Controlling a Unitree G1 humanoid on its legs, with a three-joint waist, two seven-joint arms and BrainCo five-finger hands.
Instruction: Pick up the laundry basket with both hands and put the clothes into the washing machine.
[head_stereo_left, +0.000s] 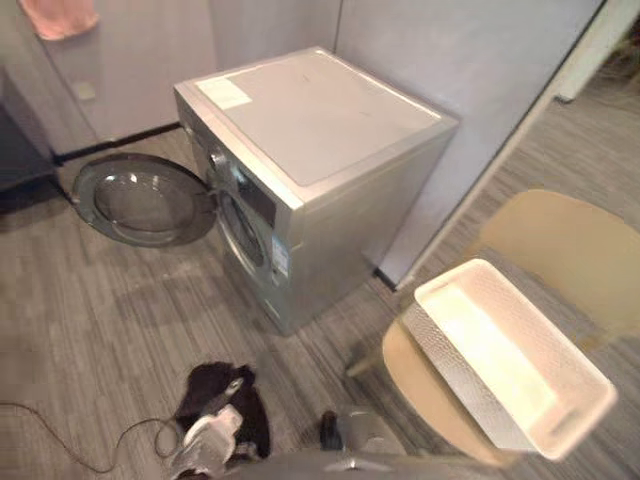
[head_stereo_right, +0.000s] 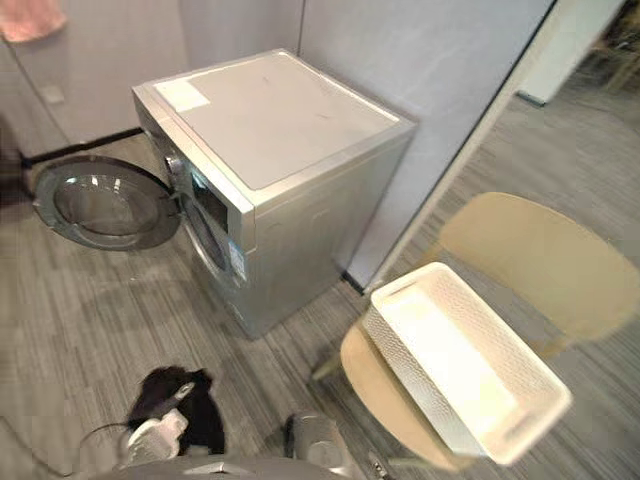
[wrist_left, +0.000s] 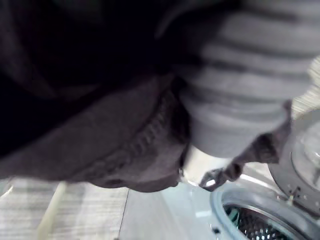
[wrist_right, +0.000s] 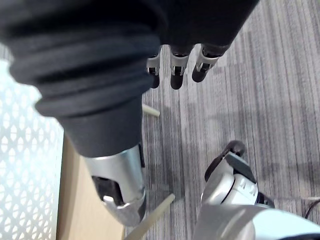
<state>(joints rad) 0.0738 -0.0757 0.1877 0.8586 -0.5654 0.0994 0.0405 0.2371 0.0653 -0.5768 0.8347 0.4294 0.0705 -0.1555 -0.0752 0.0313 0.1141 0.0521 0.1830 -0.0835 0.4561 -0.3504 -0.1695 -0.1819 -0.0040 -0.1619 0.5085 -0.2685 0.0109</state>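
Your left robot hand (head_stereo_left: 212, 432) is low in front, buried in a dark garment (head_stereo_left: 215, 390) that drapes over it. Its fingers grip the cloth. Right robot hand (wrist_right: 173, 70) hangs with fingers straight and relaxed, nothing in it, just beside the chair (head_stereo_left: 560, 240) edge. The laundry basket (head_stereo_left: 455, 375) sits on that chair's seat to your right, looks empty inside, neither hand on it. The washing machine (head_stereo_left: 310, 120) stands ahead with its door (head_stereo_left: 145, 200) swung wide to the left, so the drum (wrist_left: 250, 222) is reachable; the left wrist view shows it near, just past the garment. Likely the garment goes in next, mind it snagging on the door rim
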